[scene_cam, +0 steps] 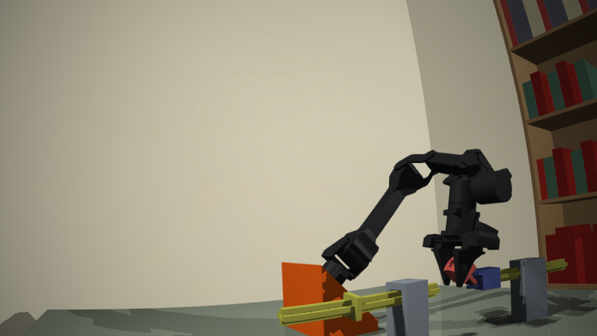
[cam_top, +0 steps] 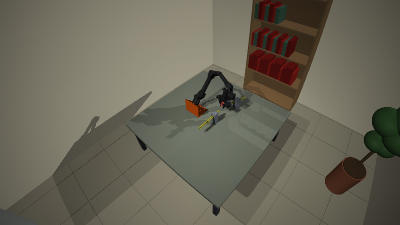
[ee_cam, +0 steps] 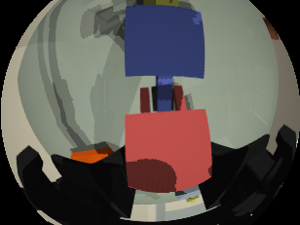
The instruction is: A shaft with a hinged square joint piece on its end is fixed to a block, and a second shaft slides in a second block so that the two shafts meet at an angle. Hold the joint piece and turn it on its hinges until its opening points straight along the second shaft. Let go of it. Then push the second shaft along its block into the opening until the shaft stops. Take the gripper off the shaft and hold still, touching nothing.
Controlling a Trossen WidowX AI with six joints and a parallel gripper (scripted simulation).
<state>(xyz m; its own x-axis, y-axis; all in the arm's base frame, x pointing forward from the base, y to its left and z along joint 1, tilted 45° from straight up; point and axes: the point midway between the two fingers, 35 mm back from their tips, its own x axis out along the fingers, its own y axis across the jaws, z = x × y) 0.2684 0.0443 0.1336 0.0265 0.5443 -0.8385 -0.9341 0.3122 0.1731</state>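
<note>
In the exterior view, the tool [cam_top: 223, 105] [scene_cam: 453, 284] [ee_cam: 163, 139] is clamped on the red joint piece [cam_top: 222, 104] [scene_cam: 453, 272] [ee_cam: 168, 145], beside its blue hinge block [scene_cam: 488, 278] [ee_cam: 165, 43]; alignment looks unfinished, and the sliding shaft [cam_top: 203, 125] [scene_cam: 313, 313], nearer the camera than the tool, remains uninserted.

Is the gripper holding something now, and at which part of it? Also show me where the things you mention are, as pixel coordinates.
Yes, the gripper [scene_cam: 453, 283] [ee_cam: 163, 139] holds the red joint piece [cam_top: 222, 104] [scene_cam: 451, 269] [ee_cam: 168, 145] by two opposite sides of its square body.

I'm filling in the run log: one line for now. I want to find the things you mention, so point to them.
end effector [cam_top: 223, 105] [scene_cam: 453, 284] [ee_cam: 163, 139]: closed on red joint piece [cam_top: 222, 104] [scene_cam: 450, 270] [ee_cam: 168, 145] | sliding shaft [cam_top: 204, 124] [scene_cam: 313, 312]: outside joint piece
</note>
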